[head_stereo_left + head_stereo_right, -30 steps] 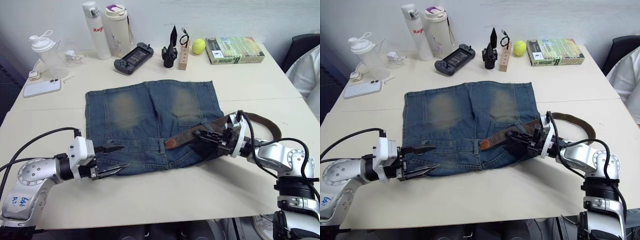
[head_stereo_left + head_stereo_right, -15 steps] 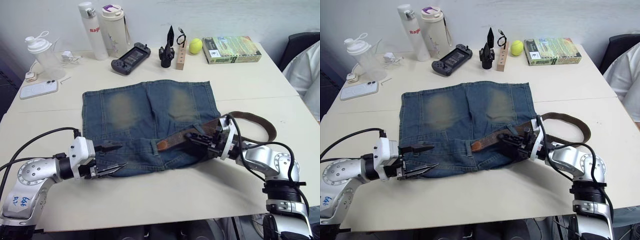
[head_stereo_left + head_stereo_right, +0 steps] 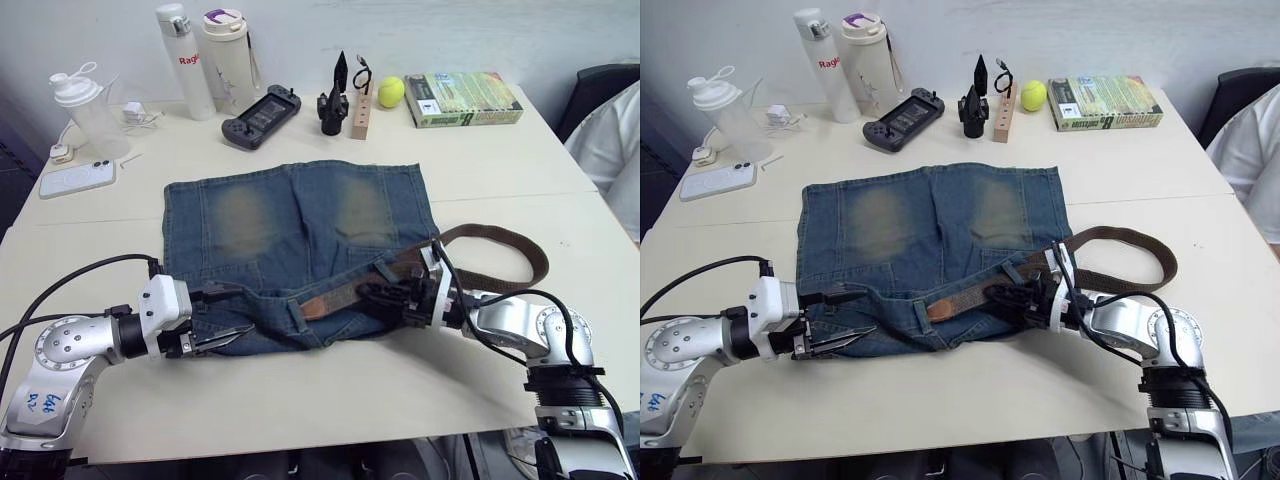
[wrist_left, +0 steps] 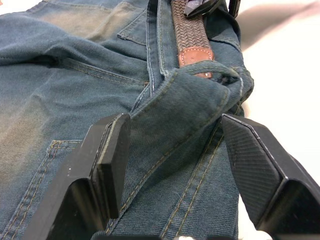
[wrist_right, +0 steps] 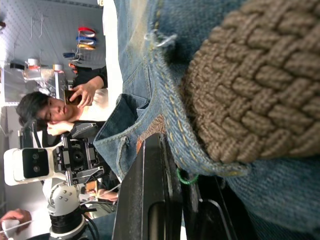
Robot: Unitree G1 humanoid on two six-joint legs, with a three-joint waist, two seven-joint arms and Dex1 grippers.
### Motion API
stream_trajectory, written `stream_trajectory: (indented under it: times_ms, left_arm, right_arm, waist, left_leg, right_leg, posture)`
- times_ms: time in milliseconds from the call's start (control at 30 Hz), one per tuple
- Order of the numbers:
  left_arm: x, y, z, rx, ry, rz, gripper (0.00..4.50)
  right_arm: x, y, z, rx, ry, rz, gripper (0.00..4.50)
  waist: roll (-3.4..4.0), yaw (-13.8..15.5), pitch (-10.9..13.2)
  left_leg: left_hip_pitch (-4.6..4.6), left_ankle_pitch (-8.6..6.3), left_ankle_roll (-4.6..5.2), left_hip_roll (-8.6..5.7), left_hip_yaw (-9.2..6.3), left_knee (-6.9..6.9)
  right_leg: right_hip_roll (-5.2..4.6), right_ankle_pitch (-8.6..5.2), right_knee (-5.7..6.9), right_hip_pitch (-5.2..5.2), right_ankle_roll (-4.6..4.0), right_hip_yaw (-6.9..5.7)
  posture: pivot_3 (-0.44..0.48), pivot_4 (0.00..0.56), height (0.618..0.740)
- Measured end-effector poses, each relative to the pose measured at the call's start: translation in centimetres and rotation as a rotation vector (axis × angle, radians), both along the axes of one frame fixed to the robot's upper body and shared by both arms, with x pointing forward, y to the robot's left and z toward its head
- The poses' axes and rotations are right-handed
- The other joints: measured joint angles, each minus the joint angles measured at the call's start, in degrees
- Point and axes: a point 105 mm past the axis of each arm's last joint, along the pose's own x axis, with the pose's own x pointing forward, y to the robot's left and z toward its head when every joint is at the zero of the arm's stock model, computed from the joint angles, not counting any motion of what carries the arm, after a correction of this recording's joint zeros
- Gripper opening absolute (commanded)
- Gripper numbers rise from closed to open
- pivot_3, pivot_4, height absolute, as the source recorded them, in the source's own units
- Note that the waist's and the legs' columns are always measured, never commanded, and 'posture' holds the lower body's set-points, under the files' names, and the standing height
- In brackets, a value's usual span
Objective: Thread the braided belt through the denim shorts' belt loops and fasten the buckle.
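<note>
Left two-finger black gripper (image 3: 222, 314): fingers spread wide, set astride the bunched near edge of the faded blue denim shorts (image 3: 290, 230), nothing clamped. In the left wrist view a folded waistband ridge (image 4: 182, 107) with tan stitching is seen between the ribbed black pads (image 4: 112, 157); beyond it lies the dark-brown braided belt (image 4: 190, 32), its smooth reddish leather tip (image 4: 195, 56) stitched round the edge.

Right black gripper (image 3: 385, 297): closed on the belt over the shorts' waistband, right of centre. From there the strap is looped back across the cream table (image 3: 330, 390). In the right wrist view the coarse basket weave is shown close, with a person (image 5: 60, 112) behind.
</note>
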Motion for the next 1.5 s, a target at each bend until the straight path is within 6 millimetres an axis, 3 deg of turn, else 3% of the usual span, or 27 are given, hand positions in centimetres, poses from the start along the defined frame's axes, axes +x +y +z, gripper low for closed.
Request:
stream_trajectory:
  times_ms: [200,767,1033,1267,1500]
  left_arm:
    - [0.1,0.0,-0.2,0.009,0.001,0.001,3.19]
    - [0.3,-0.3,-0.1,0.017,-0.014,-0.010,3.19]
    - [0.5,-0.6,-0.2,0.017,-0.018,-0.018,3.19]
    - [0.5,-0.3,0.0,0.027,-0.024,-0.010,3.19]
    - [0.3,0.7,1.6,0.037,-0.073,-0.014,3.19]
  right_arm:
    - [0.1,2.4,0.8,0.035,-0.048,0.031,0.00]
    - [-1.9,4.4,-0.5,-0.074,-0.172,0.197,0.00]
    - [-3.2,8.2,-0.9,-0.051,-0.183,0.284,0.00]
    - [-3.4,9.2,-1.3,-0.054,-0.175,0.298,0.00]
    - [-3.1,9.6,-1.5,-0.028,-0.142,0.279,0.00]
  waist:
    - [0.00,0.07,0.00]
    - [0.00,0.00,0.00]
    - [0.00,-0.03,0.00]
    - [0.00,-0.26,0.00]
    - [0.00,-0.75,0.00]
  left_leg:
    - [-0.01,0.00,0.00,0.00,0.00,0.00]
    - [0.00,-0.01,-0.04,0.02,-0.01,-0.03]
    - [0.02,0.01,-0.07,-0.01,-0.02,-0.05]
    - [0.03,0.01,-0.12,0.03,-0.02,-0.08]
    - [0.03,0.02,-0.14,0.02,-0.04,-0.10]
  right_leg:
    - [-0.01,0.00,0.01,-0.01,0.00,0.01]
    - [-0.02,0.00,-0.01,-0.02,-0.01,0.01]
    - [0.01,0.00,0.01,-0.03,-0.01,0.01]
    - [0.02,0.00,0.02,-0.04,-0.01,0.00]
    - [0.03,0.00,0.02,-0.04,-0.02,0.00]
  posture:
    - [0.000,0.150,0.720]
    - [0.000,0.150,0.720]
    - [0.000,0.150,0.720]
    - [0.000,0.150,0.720]
    - [0.000,0.150,0.720]
